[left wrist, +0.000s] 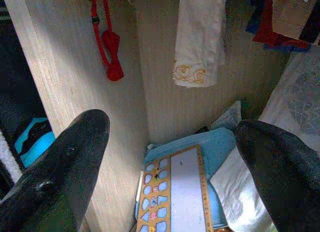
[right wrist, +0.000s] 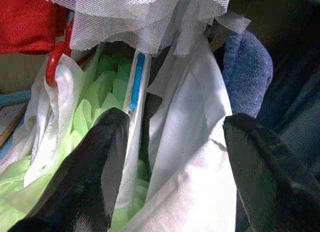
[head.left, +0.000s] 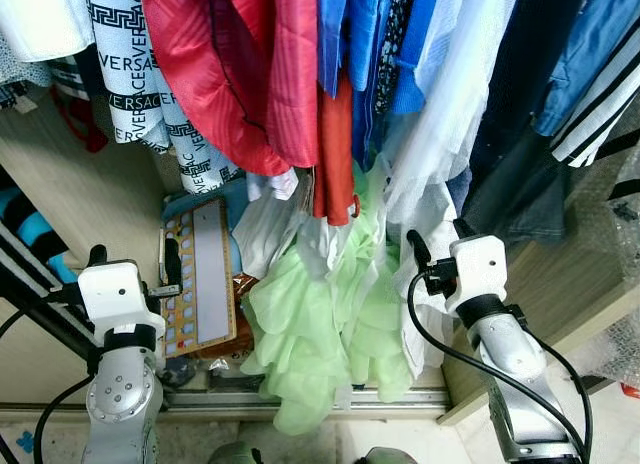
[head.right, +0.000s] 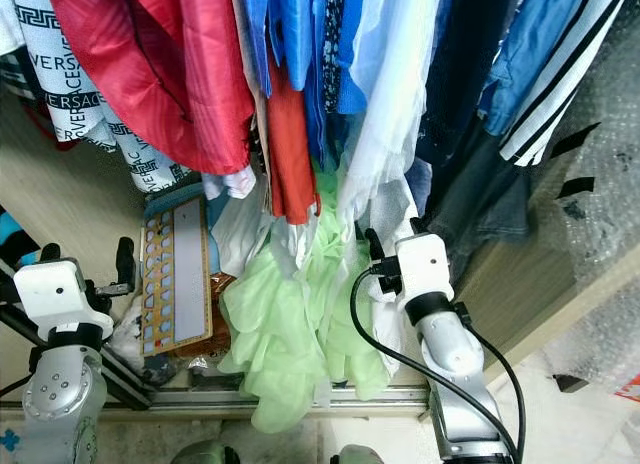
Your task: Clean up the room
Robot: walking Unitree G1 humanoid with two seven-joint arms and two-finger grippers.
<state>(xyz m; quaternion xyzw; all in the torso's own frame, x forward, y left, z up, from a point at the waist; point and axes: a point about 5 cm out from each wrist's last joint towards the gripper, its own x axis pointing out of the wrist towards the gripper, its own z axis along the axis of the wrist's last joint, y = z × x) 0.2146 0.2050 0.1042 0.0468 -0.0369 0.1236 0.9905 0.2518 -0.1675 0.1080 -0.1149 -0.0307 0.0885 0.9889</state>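
Nearest, the left claw [head.left: 135, 261] is raised, released, fingers [left wrist: 65, 162] spread wide before the wardrobe's wooden wall [head.left: 90, 199]. The right claw [head.left: 435, 242] is likewise released, its fingers [right wrist: 97, 162] apart against a white cloth [right wrist: 195, 157]. Between them a green ruffled dress [head.left: 320, 334] droops to the wardrobe's floor beside a puzzle board [head.left: 200, 279]. Beyond hang a red jacket [head.left: 240, 64], blue shirts [head.left: 365, 34] and a red bow [left wrist: 111, 57].

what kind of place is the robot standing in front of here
Most likely an open bedroom wardrobe. Hanging clothes crowd the top, such as a red quilted jacket and a white mesh garment. Pale wood panel walls enclose it, and a light green ruffled fabric is piled at the bottom.
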